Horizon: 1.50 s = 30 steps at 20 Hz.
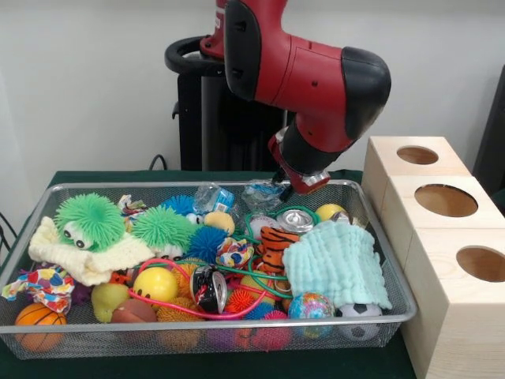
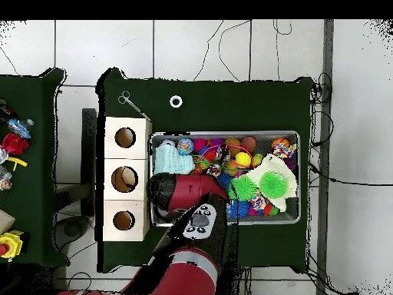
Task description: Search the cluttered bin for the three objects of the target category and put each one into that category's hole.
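The bin (image 1: pixel 379 320) is a silvery wire mesh basket on the green table, filled with several toys; it also shows in the overhead view (image 2: pixel 298 178). My gripper (image 1: pixel 281 181) hangs low over the bin's far right corner, just above a crumpled clear plastic bottle (image 1: pixel 261 193) and a silver can (image 1: pixel 294 220). Its state does not show. In the overhead view the arm (image 2: pixel 180 196) hides the gripper. Three pale wooden boxes, each with a round hole (image 1: pixel 446 200), stand in a row beside the bin (image 2: pixel 124 179).
The bin holds a mint green cloth (image 1: pixel 335 264), a striped tiger toy (image 1: pixel 275 246), green spiky balls (image 1: pixel 89 219), a yellow smiley ball (image 1: pixel 155 283), a basketball (image 1: pixel 37 317) and a soccer ball (image 1: pixel 360 312). A white ring (image 2: pixel 176 101) lies on the table.
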Available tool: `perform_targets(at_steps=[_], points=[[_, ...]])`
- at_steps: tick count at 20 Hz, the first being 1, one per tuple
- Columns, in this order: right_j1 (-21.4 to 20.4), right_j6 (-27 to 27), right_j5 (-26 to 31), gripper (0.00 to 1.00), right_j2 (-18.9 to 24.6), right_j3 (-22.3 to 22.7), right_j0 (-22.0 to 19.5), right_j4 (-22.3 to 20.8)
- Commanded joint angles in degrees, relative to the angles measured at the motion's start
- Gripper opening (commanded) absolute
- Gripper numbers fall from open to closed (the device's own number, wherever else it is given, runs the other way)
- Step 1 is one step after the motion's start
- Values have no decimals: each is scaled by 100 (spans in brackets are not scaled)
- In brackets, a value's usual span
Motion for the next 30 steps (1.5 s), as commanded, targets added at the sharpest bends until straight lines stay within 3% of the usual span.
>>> perform_targets(at_steps=[1, 6, 12, 14, 17, 21, 30], points=[[107, 463, 1300, 0, -530, -93, -81, -383], [-439, -89, 1109, 0, -361, -396, -327, -322], [-846, -193, 1390, 0, -216, -713, -506, -201], [-966, 22, 1460, 0, -151, -695, -530, -32], [-1122, 632, 1301, 0, 123, -554, -606, 609], [-1298, 969, 1213, 0, 379, -417, -600, 1271], [-1053, 2319, 1143, 0, 173, -905, -149, 2567]])
